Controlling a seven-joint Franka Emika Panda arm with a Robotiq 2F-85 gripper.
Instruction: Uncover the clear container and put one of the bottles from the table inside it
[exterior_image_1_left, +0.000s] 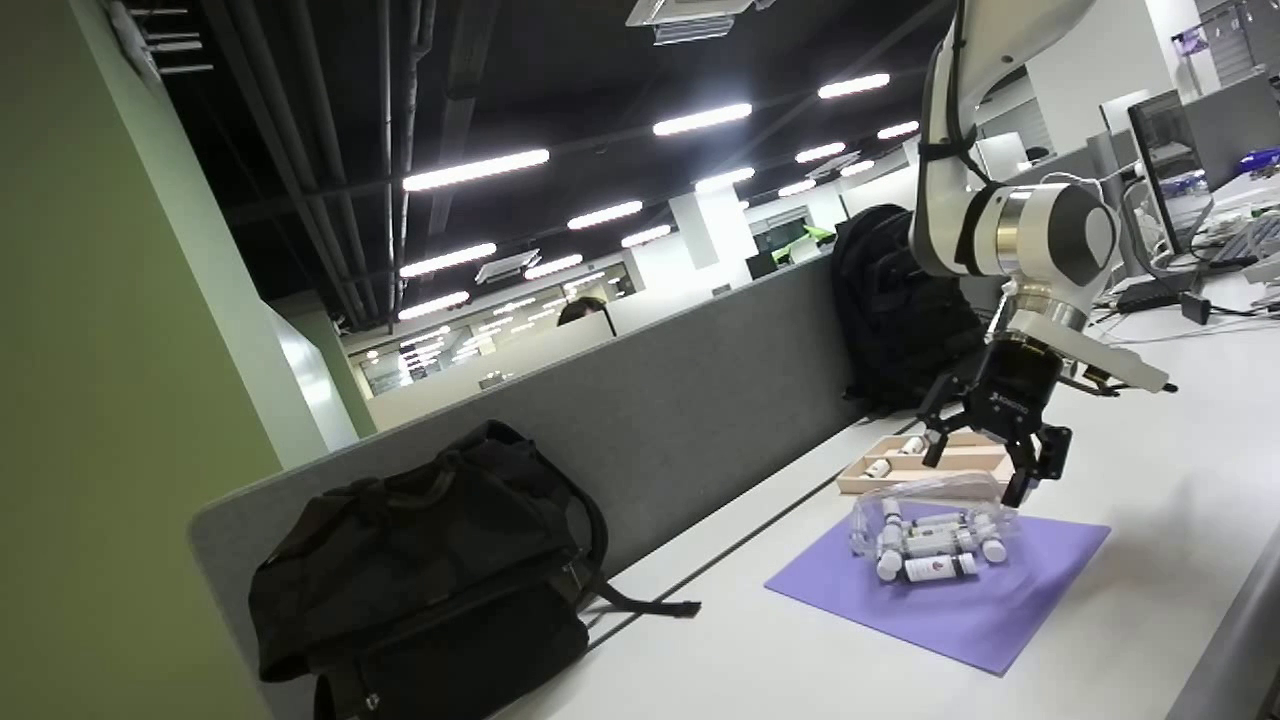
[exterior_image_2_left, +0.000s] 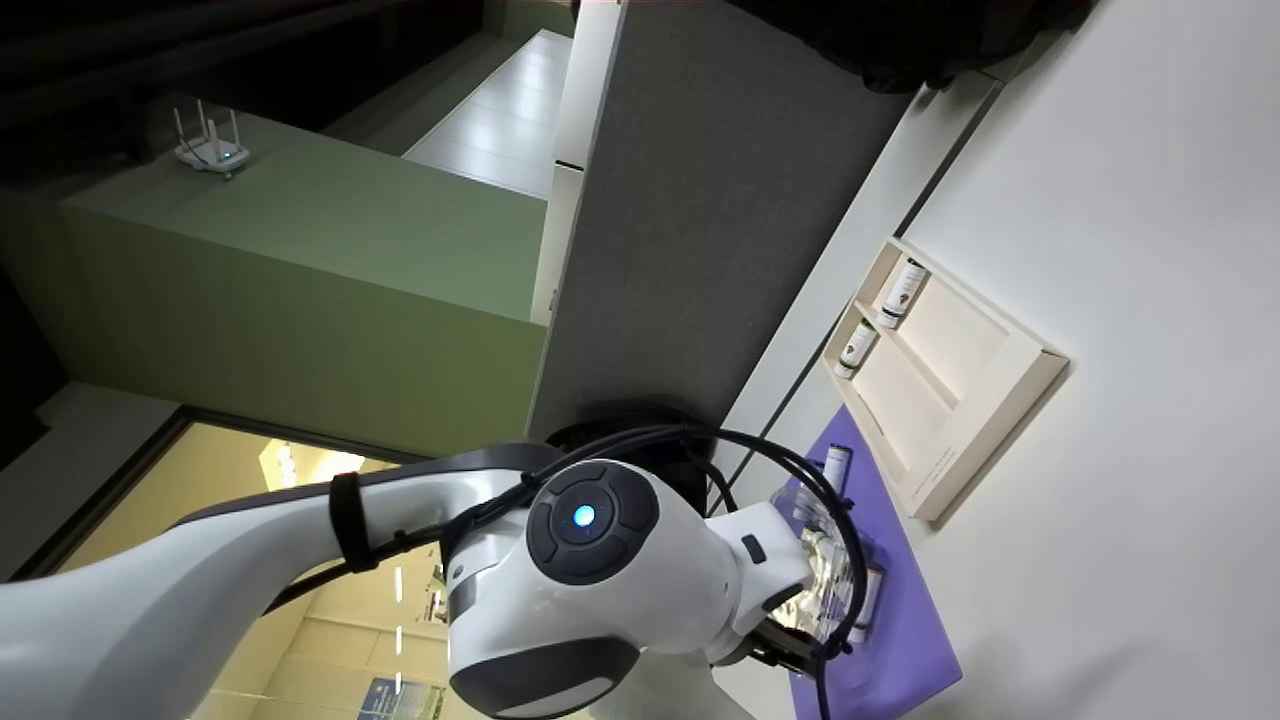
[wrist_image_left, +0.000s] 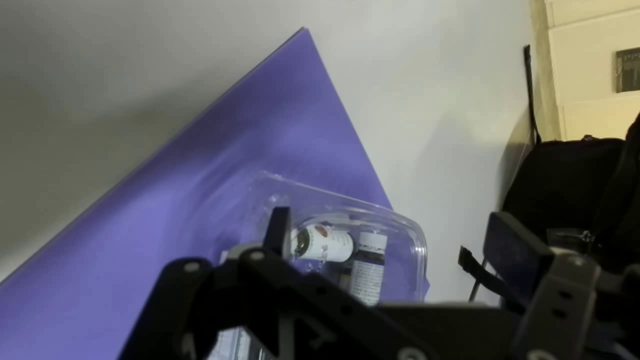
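In an exterior view, near bottle (exterior_image_1_left: 935, 569) lies long axis left-right, cap (exterior_image_1_left: 968, 565) right; clear container (exterior_image_1_left: 930, 488) on purple mat (exterior_image_1_left: 1000, 615). End effector (exterior_image_1_left: 972, 480) spread wide, empty. Pale surface (exterior_image_1_left: 790, 655), grey partition (exterior_image_1_left: 700, 400).

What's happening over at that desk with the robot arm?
A robot arm has its pincer poised at a clear container on a purple mat. The jaws stand wide apart, holding nothing that I can see. Small bottles show through the plastic; I can't tell whether the container is covered. Two more bottles lie in a wooden tray nearby.
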